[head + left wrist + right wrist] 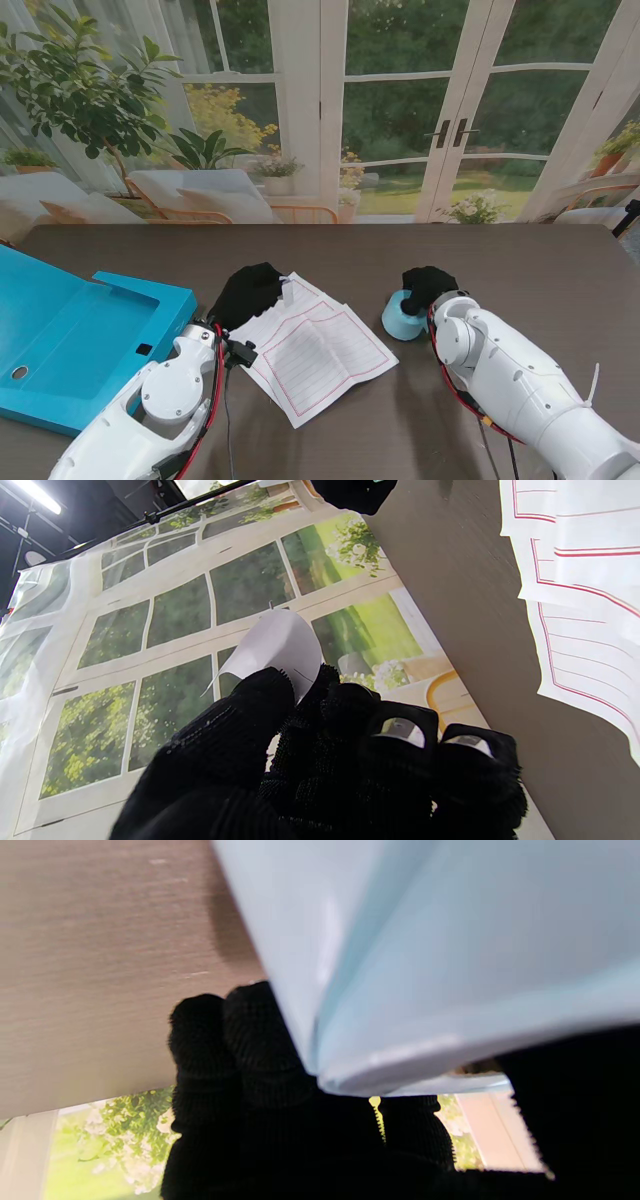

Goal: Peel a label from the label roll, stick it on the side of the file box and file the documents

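Observation:
My left hand (245,292) in its black glove pinches a small white label (280,647) between thumb and fingers (235,720); the label curls up past the fingertips. That hand hovers at the far left corner of the documents (315,350), white sheets with red ruled frames spread in the middle of the table. My right hand (428,285) is shut on the pale blue label roll (402,318), which stands right of the papers and fills the right wrist view (450,965). The blue file box (70,335) lies open at the left of the table.
The dark wooden table (520,270) runs to a backdrop picturing glass doors and plants. Both white forearms rise from the near corners. The file box has a small dark latch (144,349) and a round hole (19,372) on its near side.

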Motion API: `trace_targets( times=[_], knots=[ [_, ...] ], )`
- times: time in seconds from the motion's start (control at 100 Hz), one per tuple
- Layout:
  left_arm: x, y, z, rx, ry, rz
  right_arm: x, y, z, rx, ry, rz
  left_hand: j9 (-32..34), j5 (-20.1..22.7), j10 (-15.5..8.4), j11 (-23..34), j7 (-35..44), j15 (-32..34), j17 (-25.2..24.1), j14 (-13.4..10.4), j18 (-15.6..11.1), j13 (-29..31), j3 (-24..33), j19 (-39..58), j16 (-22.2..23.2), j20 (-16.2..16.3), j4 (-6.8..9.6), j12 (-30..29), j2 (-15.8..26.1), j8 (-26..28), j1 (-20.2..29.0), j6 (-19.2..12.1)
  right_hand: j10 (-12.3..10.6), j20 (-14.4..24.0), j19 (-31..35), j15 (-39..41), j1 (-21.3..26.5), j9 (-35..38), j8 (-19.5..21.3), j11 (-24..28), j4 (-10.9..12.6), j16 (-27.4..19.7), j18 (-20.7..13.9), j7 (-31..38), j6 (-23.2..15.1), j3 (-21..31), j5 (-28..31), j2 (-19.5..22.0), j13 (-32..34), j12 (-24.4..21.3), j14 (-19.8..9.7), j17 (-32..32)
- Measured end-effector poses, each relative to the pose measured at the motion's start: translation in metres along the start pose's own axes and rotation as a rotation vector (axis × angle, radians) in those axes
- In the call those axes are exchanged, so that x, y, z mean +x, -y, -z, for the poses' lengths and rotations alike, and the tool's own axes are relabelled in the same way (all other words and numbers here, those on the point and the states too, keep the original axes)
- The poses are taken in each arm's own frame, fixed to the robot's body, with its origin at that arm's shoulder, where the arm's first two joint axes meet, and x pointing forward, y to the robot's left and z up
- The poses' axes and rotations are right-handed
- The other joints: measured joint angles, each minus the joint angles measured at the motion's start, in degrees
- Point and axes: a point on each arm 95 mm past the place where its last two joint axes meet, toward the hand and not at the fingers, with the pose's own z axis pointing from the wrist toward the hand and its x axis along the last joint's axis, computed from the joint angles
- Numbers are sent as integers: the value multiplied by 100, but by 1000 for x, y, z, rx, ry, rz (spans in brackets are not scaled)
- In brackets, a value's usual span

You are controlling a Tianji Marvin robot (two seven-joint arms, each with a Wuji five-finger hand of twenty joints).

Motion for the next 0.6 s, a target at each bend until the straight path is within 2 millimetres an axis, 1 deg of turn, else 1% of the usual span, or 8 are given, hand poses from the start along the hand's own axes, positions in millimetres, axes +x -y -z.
trace_targets(
  times=[0.22,0.31,0.39,0.44,0.54,0.57,0.59,0.6],
  knots=[
    [-4,0,3,5,5,10,-3,2,-4,13,5,47,-1,-2,0,-27,0,0,-20,3,1,-72,-25,-8,0,6,0,0,0,0,0,0,-33,-84,-10,-307,0,-86,-5,-17,5,-144,0,-42,32,-1,0,3,0,-157,-43,0],
    [-6,0,4,7,9,17,-2,2,-5,15,6,58,-2,-2,0,-34,0,0,-21,4,1,-75,-45,-11,0,10,0,0,0,0,0,0,-76,-88,-45,-700,3,-319,-12,-21,13,-302,0,-221,84,-1,0,64,-2,-158,-87,1],
    [-7,0,4,7,12,20,-2,2,-5,20,6,69,-2,-2,0,-36,0,-1,-23,5,1,-77,-46,-15,0,19,0,1,0,0,0,0,-127,-153,-88,-1113,7,-631,-16,-21,87,-421,0,-400,90,3,-50,146,-5,-166,-87,3],
    [-7,-1,5,6,14,21,-2,1,-5,23,8,72,-2,-2,0,-37,0,-1,-23,5,1,-78,-47,-17,0,26,0,1,0,0,0,0,-130,-160,-115,-1366,7,-855,27,3,163,-503,34,-635,156,9,-90,294,-78,-242,-73,3],
    [-8,-1,6,5,18,22,-1,1,-5,32,11,78,-2,-2,0,-40,0,-1,-44,7,1,-82,-48,-20,0,33,0,1,0,0,0,0,-131,-204,-239,-1694,-5,-1331,226,-9,491,-516,140,-1072,254,12,-331,569,-462,-410,83,-44],
    [-8,-1,6,5,18,23,-1,1,-5,34,11,79,-2,-2,0,-41,0,-1,-49,7,1,-83,-48,-55,0,52,0,1,0,0,0,0,-131,-232,-279,-1791,-49,-1462,328,-5,666,-530,177,-1222,298,11,-304,643,-626,-484,116,-80],
    [-8,-1,6,5,18,24,0,1,-5,36,12,79,-2,-2,0,-42,0,0,-57,7,1,-83,-48,-61,0,59,0,1,0,0,0,0,-131,-297,-334,-1875,-98,-1609,452,-18,795,-578,202,-1372,338,12,-446,726,-703,-541,155,-85],
    [-8,-1,6,5,18,24,0,1,-5,37,13,80,-2,-2,0,-42,0,-1,-60,7,1,-83,-49,-62,0,63,0,1,0,0,0,0,-131,-306,-355,-1884,-108,-1638,534,-18,913,-586,205,-1429,356,11,-460,740,-753,-573,170,-85]
  ],
)
